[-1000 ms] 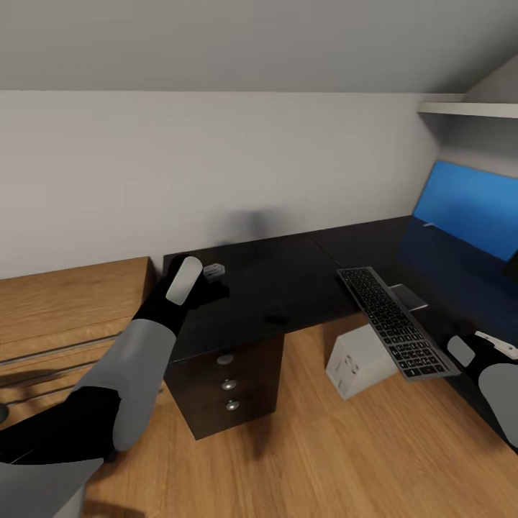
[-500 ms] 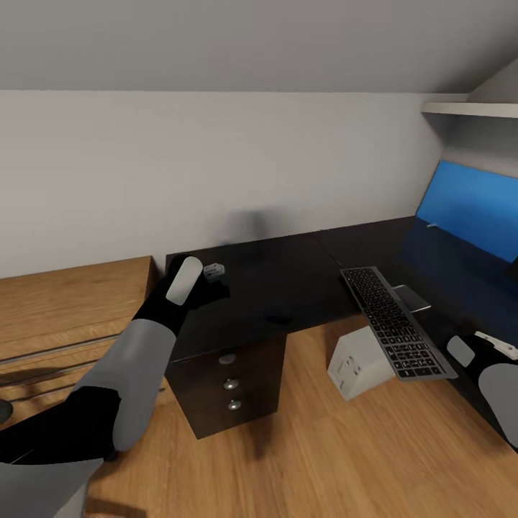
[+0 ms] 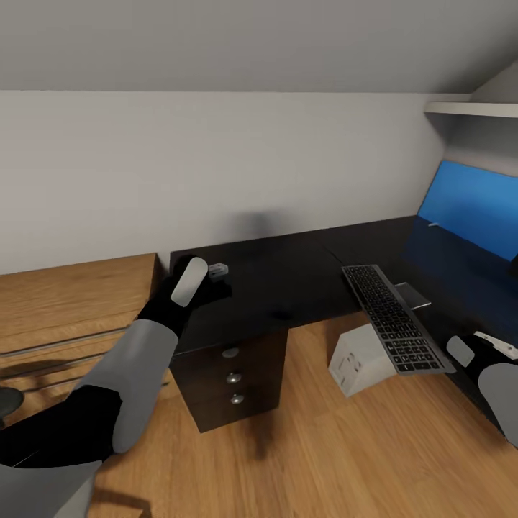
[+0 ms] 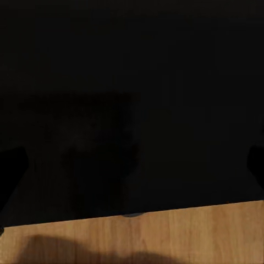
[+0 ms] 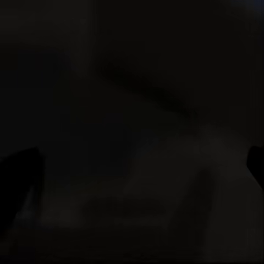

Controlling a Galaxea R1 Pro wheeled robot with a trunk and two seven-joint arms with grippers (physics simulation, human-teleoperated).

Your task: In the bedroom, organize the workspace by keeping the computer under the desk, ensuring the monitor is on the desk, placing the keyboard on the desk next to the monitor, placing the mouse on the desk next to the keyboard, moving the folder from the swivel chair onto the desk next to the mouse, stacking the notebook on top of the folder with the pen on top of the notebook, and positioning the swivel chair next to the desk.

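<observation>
Your left gripper [image 3: 208, 282] hangs over the near corner of the desk [image 3: 288, 277], just above the glossy black top; in the left wrist view its fingers show only as dark tips at the two edges of the frame, so they stand wide apart with nothing between them. The small grey block [image 3: 218, 270] that shows over the desk is part of that gripper. Below the corner is the black drawer unit [image 3: 232, 376] with three round silver knobs, standing on the wood floor [image 3: 324, 453]. The keyboard [image 3: 396, 319] lies slantwise on the desk with its near end jutting out past the edge, over the light grey computer [image 3: 360, 357] on the floor beneath. Past the keyboard a blue monitor screen stands on the desk, mirrored in its top. Your right arm [image 3: 496, 381] sits low by the keyboard's near end; its wrist view is nearly black, and you cannot tell how those fingers stand.
</observation>
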